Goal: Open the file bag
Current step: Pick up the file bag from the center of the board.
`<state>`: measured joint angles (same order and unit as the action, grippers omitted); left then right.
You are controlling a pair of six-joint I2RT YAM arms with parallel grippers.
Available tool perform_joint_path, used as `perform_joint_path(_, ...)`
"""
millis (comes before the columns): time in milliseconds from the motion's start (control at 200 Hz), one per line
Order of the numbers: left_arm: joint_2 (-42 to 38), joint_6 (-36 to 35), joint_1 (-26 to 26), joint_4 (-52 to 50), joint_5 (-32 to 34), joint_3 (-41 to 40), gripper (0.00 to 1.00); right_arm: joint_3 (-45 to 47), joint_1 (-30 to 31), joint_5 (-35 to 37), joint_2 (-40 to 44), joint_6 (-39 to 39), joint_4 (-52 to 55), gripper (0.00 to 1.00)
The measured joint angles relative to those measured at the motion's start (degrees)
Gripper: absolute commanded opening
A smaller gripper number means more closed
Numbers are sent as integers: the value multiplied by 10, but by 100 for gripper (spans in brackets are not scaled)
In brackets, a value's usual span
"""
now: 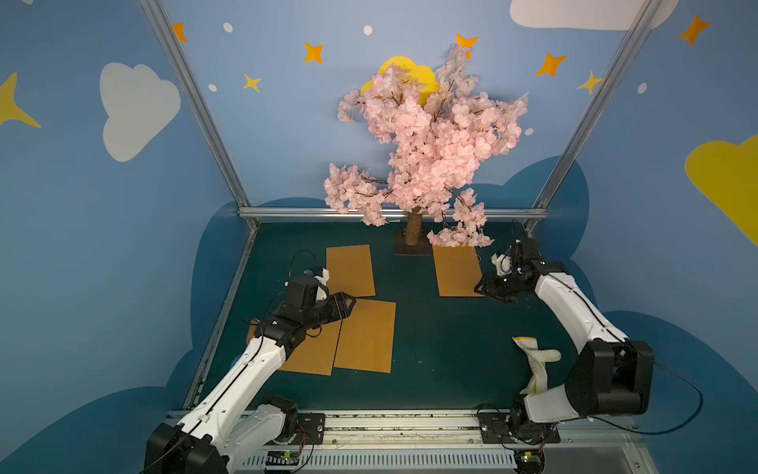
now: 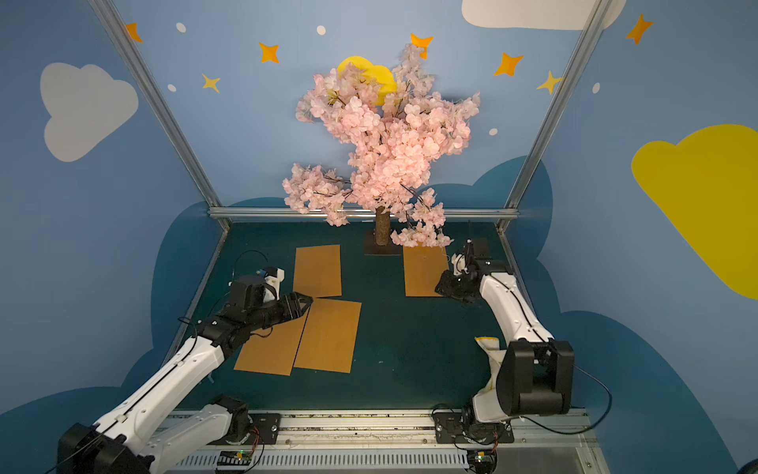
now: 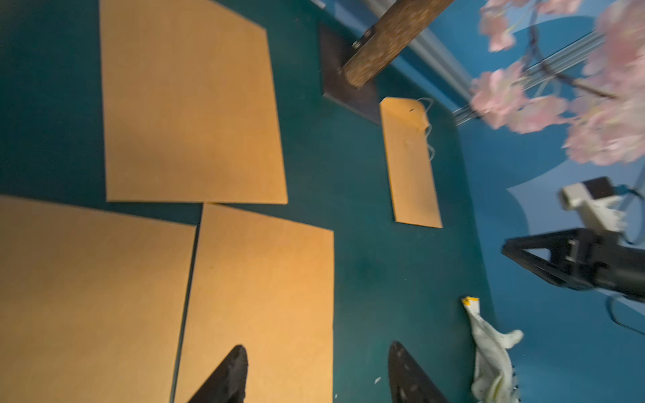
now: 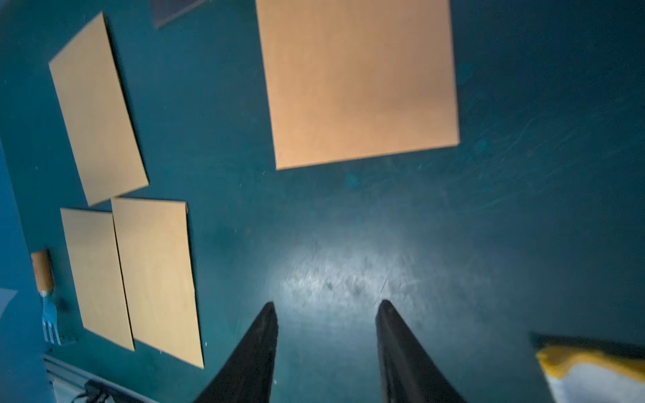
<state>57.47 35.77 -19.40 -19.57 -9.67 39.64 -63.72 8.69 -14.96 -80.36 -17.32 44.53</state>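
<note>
Four flat brown paper envelopes [image 1: 365,336] lie on the dark teal tabletop [image 1: 443,349] in both top views: three clustered at 9 o'clock of its centre, and one, the file bag [image 1: 457,271], alone at 1 o'clock, just before the pink blossom tree [image 1: 426,143] at 12. The left gripper [image 1: 350,304] hangs over the cluster, the right gripper [image 1: 480,287] hovers at the file bag's 4 o'clock corner, and a crumpled white cloth glove [image 1: 537,361] lies at 4 o'clock of the table. In the left wrist view the left gripper's black fingers [image 3: 230,373] stand apart with nothing between them; the file bag [image 3: 410,174] shows a flap lying flat, with a loose white string [image 3: 430,139] beside it. In the right wrist view the right gripper [image 4: 326,303] is likewise spread and empty above bare tabletop, the file bag just beyond. With the flap unraised, I judge the opening hardly begun: seizing and lifting that flap remains
</note>
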Motion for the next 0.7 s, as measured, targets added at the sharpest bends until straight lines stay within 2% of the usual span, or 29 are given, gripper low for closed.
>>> perform_joint_path(155, 33, 9, -9, -28, 40, -24, 40, 63, 110, 0, 50, -59, -32, 49)
perform_joint_path(255, 69, 12, -9, -36, 53, -27, 35, 76, 172, -1, 47, -90, -47, 51)
perform_joint_path(486, 145, 18, -9, -30, 68, -27, 34, 77, 273, -8, -22, -147, -112, 52)
perform_joint_path(696, 203, 20, -10, -9, 67, -26, 34, 73, 319, -34, -129, -184, -188, 53)
